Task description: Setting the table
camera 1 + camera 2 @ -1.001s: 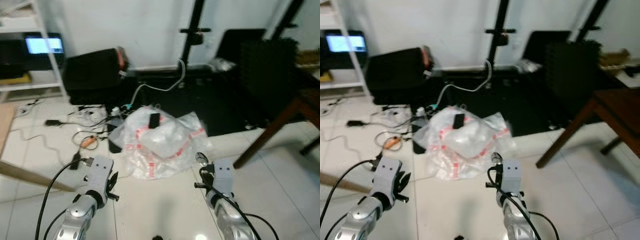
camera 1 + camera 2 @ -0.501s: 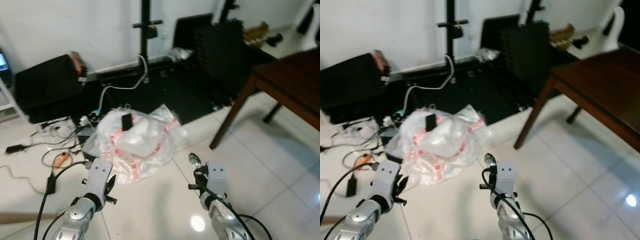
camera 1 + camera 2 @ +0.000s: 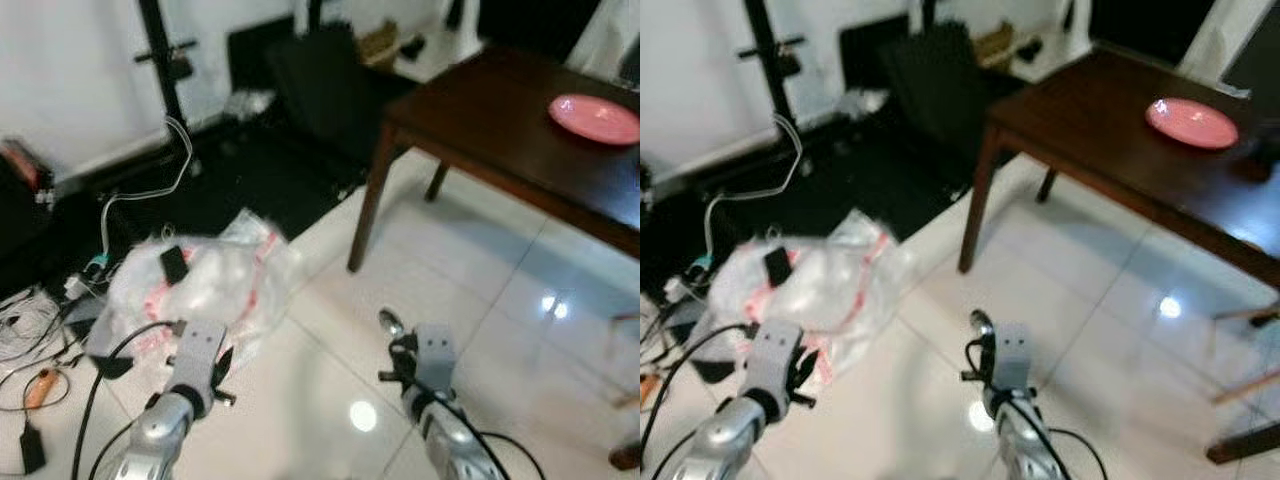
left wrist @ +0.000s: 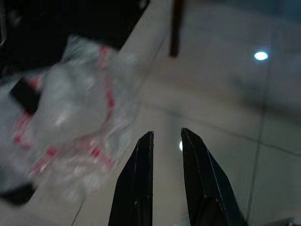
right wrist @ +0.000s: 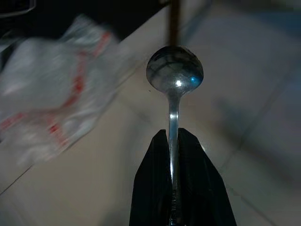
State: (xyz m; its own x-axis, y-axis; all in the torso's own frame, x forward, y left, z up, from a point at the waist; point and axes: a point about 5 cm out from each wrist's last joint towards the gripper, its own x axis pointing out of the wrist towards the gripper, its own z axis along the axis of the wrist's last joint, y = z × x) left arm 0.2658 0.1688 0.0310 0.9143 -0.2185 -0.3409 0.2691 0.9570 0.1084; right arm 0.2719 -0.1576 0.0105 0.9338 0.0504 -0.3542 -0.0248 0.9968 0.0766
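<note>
Glossy white floor tiles [image 3: 470,290] lie below; right hand [image 5: 172,141] grips a shiny metal spoon [image 5: 174,75], left hand [image 4: 165,141] slightly open, dark wooden tabletop [image 3: 500,110] bearing a pink plate [image 3: 597,117].

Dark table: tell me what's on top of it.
A pink plate sits on the table, near its far edge. The table's right part runs out of frame, so anything there is unseen.

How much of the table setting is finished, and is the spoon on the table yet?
Done: a pink plate already lies on the dark wooden table. In hand: the right gripper is shut on a metal spoon, held out over the floor, apart from the table. The left gripper holds nothing. Left: probably carrying the spoon to the table and laying it by the plate.
</note>
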